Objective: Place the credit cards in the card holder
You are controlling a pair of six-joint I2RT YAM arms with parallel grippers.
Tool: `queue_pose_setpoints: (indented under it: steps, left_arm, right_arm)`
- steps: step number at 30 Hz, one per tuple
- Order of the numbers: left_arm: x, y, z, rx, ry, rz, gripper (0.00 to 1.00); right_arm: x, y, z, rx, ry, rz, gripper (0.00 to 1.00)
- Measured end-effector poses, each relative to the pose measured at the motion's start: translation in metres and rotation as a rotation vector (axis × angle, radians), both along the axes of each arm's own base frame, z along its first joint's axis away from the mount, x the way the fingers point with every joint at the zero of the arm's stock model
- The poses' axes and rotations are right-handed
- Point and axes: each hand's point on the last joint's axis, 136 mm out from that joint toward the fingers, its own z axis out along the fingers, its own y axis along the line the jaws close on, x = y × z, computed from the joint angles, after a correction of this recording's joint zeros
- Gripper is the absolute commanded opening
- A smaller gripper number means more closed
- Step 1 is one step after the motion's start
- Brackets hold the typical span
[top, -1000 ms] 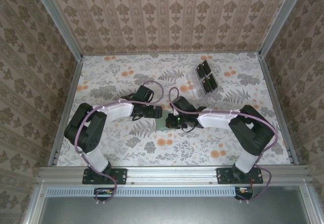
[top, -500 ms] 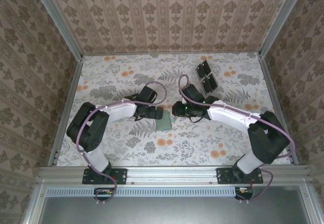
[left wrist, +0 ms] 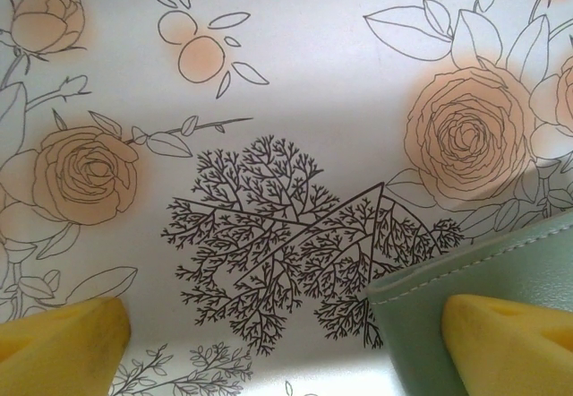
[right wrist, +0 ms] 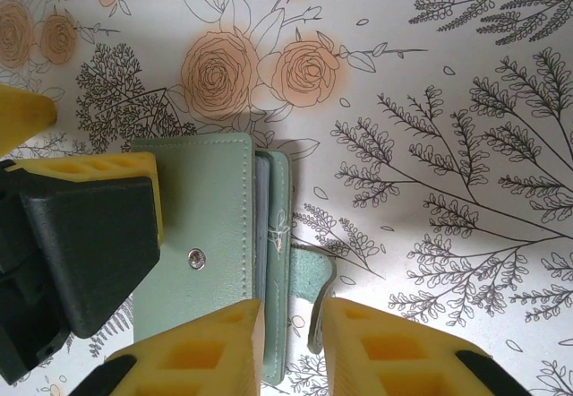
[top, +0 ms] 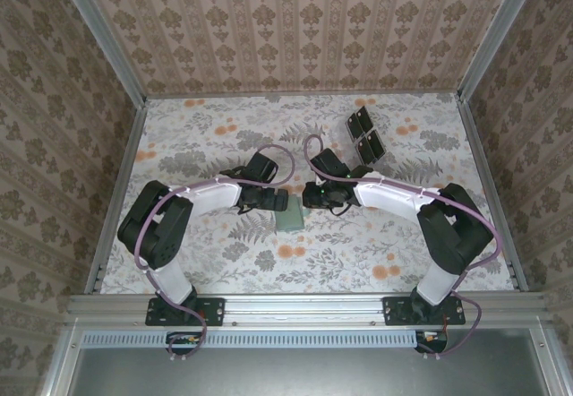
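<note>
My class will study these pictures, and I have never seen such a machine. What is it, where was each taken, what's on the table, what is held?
Two robot arms are bolted at the near edge of a flowered table, each ending in a two-fingered tool with yellow fingers. One picture looks down from above and behind; the others come from a camera on each wrist. On it lie a green card holder and, farther back, a clear rack with dark squares. The left tool stands wide open, one finger over the holder's corner. The right tool hangs over the holder's strap, fingers nearly together; it grips nothing.
</note>
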Motion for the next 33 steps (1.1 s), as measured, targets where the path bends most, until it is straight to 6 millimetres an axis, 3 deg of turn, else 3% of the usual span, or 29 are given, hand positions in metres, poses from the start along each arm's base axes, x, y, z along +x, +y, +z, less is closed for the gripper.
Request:
queue_pose_setpoints:
  steps: [5,13,21,28,33]
  left_arm:
    - [0.000,0.000,0.000,-0.001,-0.001,0.000,1.00]
    - [0.000,0.000,0.000,-0.001,-0.001,0.000,1.00]
    - [0.000,0.000,0.000,-0.001,-0.001,0.000,1.00]
    - [0.000,0.000,0.000,-0.001,-0.001,0.000,1.00]
    - [0.000,0.000,0.000,-0.001,-0.001,0.000,1.00]
  right_arm:
    - [-0.001,0.000,-0.004,-0.007,0.010,0.000,0.24]
    - [-0.002,-0.002,-0.007,-0.011,0.015,0.000,0.15]
    - [-0.007,-0.005,-0.013,-0.022,0.030,0.001,0.15]
    - [-0.008,-0.006,-0.015,-0.025,0.034,-0.001,0.01]
    - [-0.008,-0.006,-0.012,-0.018,0.029,0.000,0.00]
